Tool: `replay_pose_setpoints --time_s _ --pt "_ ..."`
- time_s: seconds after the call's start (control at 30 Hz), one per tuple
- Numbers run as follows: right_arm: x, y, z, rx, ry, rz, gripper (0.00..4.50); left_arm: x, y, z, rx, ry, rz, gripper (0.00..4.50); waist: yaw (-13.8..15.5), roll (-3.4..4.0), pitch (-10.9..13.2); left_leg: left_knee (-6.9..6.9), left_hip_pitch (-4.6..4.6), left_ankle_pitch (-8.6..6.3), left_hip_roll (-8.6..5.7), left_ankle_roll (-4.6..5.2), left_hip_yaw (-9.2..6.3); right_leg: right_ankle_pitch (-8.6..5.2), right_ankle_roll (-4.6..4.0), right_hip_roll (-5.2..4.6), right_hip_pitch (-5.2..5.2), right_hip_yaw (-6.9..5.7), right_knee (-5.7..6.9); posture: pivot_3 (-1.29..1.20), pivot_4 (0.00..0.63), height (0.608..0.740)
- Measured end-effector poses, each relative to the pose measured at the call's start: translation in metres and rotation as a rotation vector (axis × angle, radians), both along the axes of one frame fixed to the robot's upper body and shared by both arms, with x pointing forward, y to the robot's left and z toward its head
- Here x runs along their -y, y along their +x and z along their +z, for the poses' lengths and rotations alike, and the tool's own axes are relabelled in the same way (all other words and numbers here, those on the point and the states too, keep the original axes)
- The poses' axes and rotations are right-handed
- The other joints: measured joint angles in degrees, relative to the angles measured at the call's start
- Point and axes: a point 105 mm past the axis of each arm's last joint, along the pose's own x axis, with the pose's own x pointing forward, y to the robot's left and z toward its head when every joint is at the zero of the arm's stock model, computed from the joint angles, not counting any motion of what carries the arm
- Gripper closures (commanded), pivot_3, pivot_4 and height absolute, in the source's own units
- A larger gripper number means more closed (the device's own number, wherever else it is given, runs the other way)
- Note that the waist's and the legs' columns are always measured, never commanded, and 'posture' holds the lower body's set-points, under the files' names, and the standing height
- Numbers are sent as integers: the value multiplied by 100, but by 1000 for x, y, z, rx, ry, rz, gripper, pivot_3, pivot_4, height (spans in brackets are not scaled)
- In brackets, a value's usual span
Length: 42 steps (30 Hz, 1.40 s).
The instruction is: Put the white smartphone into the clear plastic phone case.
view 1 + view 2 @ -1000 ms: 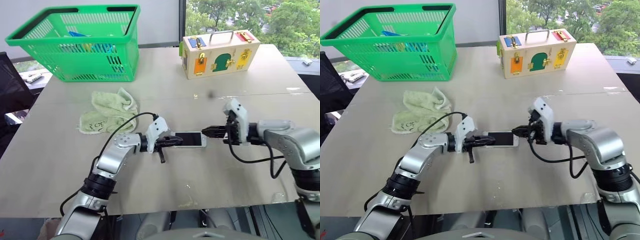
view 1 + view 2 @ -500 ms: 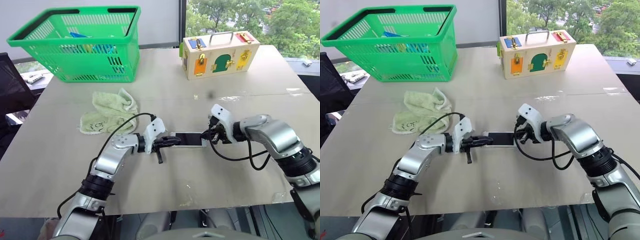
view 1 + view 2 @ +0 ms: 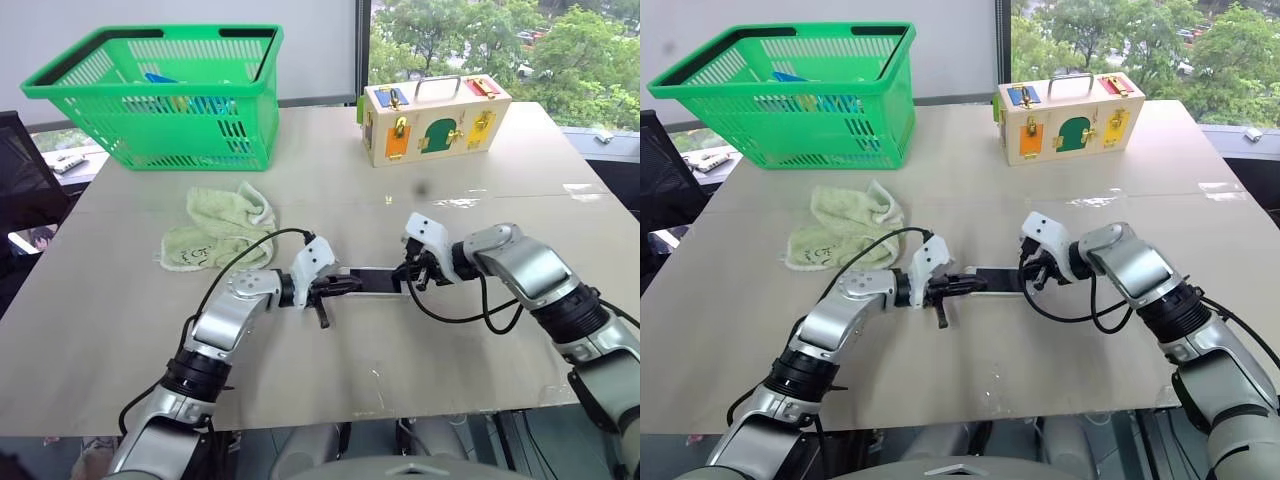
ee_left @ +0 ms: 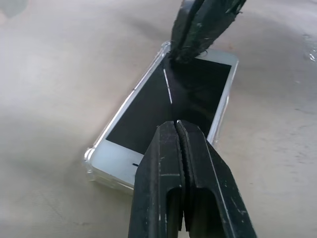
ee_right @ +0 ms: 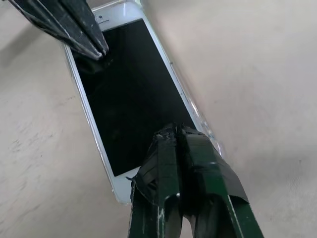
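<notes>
The white smartphone (image 3: 378,280) lies flat, black screen up, in the middle of the table. It rests in the clear plastic phone case (image 4: 90,157), whose glossy rim shows along its side (image 5: 204,127) and corner. I cannot tell whether it is fully seated. My left gripper (image 3: 352,283) is shut, its tip pressing on the phone's left end (image 4: 119,161). My right gripper (image 3: 404,274) is shut too, angled down with its tip on the phone's right end. In the wrist views each shut tip (image 4: 177,125) (image 5: 173,131) touches the screen, with the other gripper opposite.
A green basket (image 3: 160,90) with items inside stands at the back left. A pale green cloth (image 3: 220,225) lies crumpled just behind my left arm. At the back right is a wooden lock box (image 3: 435,120). The table's front edge (image 3: 300,420) is near.
My right gripper has dropped and moved left onto the phone's right end, tilting further down. The left gripper has kept still on the left end.
</notes>
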Motion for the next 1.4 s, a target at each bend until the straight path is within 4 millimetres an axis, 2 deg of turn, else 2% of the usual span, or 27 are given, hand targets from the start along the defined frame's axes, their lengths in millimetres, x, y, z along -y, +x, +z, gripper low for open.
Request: replay_pose_setpoints --time_s 0.13,0.23,0.33,0.7,1.07,1.27,1.33,1.4 --pt "3 -14 8 -48 140 18 4443 -2 -1 0 12 -4 -11 4469 3 32 26 -1 -35 1 -1 1 -1 1 0 0 -32 1 -1 0 150 740" --pt "7 -26 9 -80 147 49 4443 -1 0 0 22 -9 -18 4469 7 41 39 -1 -48 1 -1 0 -1 2 -3 0 -44 1 -1 0 150 740" --pt "10 -29 10 -72 122 67 4443 -1 0 -1 26 -14 -20 4469 10 47 50 -1 -49 1 -2 1 1 1 -2 -3 -44 2 -2 0 150 740" --pt "7 -17 10 -4 -23 116 4443 0 2 -1 20 -14 -18 4469 8 45 49 0 -44 1 -2 0 1 2 1 -3 -39 -1 0 0 150 740" --pt "15 -8 7 -22 -99 118 4443 3 -2 4 6 -1 -9 4469 10 32 38 -1 -33 1 -2 0 0 0 0 -2 -27 -2 -3 0 150 740" --pt "10 -5 3 -23 -98 125 4443 3 -2 2 -13 7 12 4469 5 -11 -9 -3 -17 0 0 0 -1 0 0 -1 -16 -1 -3 0 150 740" --pt "3 -4 1 1 -41 113 4443 7 -3 2 -25 -12 11 4469 -14 -22 -12 -4 -9 0 3 -1 0 -1 0 2 -9 1 -3 0 150 740" --pt "-6 -5 2 30 38 112 4443 9 -4 3 -38 -39 14 4469 -5 3 10 -4 -17 0 3 -1 -1 -8 -14 1 -15 2 -2 0 150 740"
